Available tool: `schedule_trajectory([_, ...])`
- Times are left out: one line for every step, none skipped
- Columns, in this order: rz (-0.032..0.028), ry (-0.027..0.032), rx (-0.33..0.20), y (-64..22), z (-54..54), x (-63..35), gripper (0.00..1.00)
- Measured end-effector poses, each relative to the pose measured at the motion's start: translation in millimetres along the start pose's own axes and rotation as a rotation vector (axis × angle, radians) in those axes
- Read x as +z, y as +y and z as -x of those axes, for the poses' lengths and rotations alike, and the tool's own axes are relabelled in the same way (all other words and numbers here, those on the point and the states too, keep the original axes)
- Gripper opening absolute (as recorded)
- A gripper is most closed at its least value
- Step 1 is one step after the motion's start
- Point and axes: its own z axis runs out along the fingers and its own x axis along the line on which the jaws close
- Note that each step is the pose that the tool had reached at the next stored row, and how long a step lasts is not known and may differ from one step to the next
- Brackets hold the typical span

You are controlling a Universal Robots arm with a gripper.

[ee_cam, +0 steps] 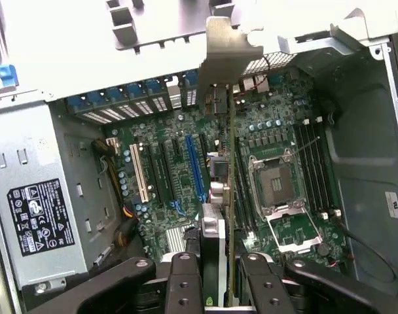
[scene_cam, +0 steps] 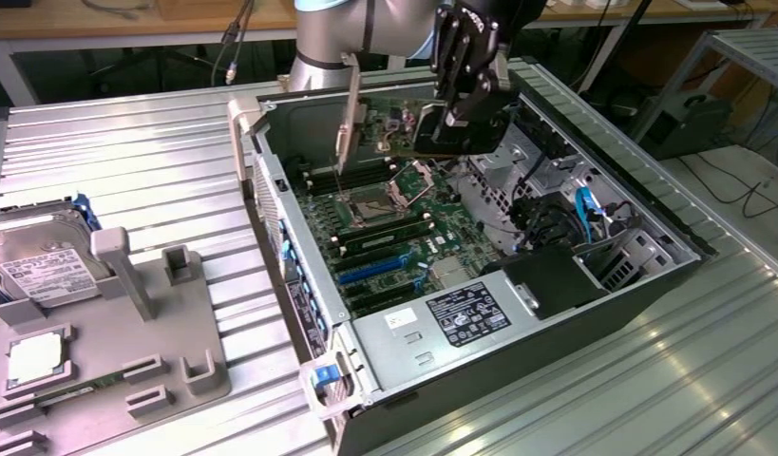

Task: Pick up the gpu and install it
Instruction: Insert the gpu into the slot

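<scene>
hand (scene_cam: 460, 119) gripping the gpu (scene_cam: 351, 119), card upright over the open case (scene_cam: 642, 275), room on both faces. wrist view: card edge-on between the blue slot (ee_cam: 194, 167) and cpu socket (ee_cam: 277, 186), its bracket (ee_cam: 225, 52) near the rear wall. exterior view adds the counter (scene_cam: 135, 142), with the hard drive (scene_cam: 40, 256) well apart.

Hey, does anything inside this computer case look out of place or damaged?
The CPU socket stands open: its metal cover is flipped back and no chip sits in it. Nothing looks spilled or broken. The gripper holds the gpu on edge above the motherboard.
</scene>
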Motion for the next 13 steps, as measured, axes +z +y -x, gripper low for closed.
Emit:
schedule_trajectory([0.0003,0.0007,-0.011,0.0,0.0,0.0,0.28])
schedule_trajectory([0.0006,0.0013,-0.022,0.0,0.0,0.0,0.28])
schedule_trajectory([0.0010,0.0020,-0.033,-0.1,0.0,0.0,0.28])
schedule_trajectory([0.0013,0.0026,-0.044,-0.1,0.0,0.0,0.28])
schedule_trajectory([0.0016,0.0032,-0.054,-0.1,0.0,0.0,0.28])
schedule_trajectory([0.0020,0.0039,-0.066,-0.2,0.0,0.0,0.28])
schedule_trajectory([0.0023,0.0045,-0.076,-0.3,0.1,0.0,0.28])
schedule_trajectory([0.0026,0.0053,-0.088,-0.4,0.1,0.0,0.28])
schedule_trajectory([0.0029,0.0059,-0.099,-0.4,0.1,0.0,0.28])
schedule_trajectory([0.0032,0.0065,-0.108,-0.4,0.1,0.0,0.28])
schedule_trajectory([0.0035,0.0070,-0.116,-0.4,0.1,0.0,0.28])
schedule_trajectory([0.0028,0.0074,-0.125,-0.5,0.1,0.2,0.28])
schedule_trajectory([0.0017,0.0077,-0.134,-0.6,0.1,0.5,0.28])
